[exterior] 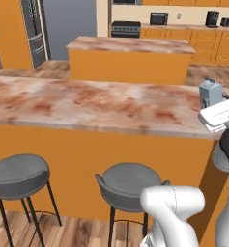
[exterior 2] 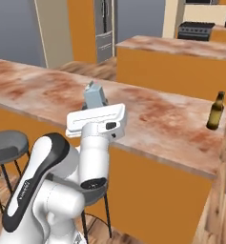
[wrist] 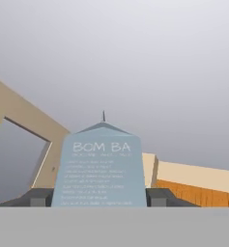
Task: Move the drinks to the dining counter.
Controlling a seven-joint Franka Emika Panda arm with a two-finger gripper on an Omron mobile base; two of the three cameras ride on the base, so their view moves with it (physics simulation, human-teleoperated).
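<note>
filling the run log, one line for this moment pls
end effector: shut on carton | carton: over dining counter, upright | beer bottle: standing on dining counter

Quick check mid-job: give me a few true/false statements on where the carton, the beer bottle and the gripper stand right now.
1. The carton sits between the gripper fingers. True.
2. The beer bottle lies on its side. False: it stands upright on the dining counter.
3. The carton is over the dining counter. True: the right base view shows it in from the near edge.
4. The beer bottle touches the carton. False: they are well apart, the bottle near the counter's right end.
5. Two stools stand by the counter. True in the left base view.
</note>
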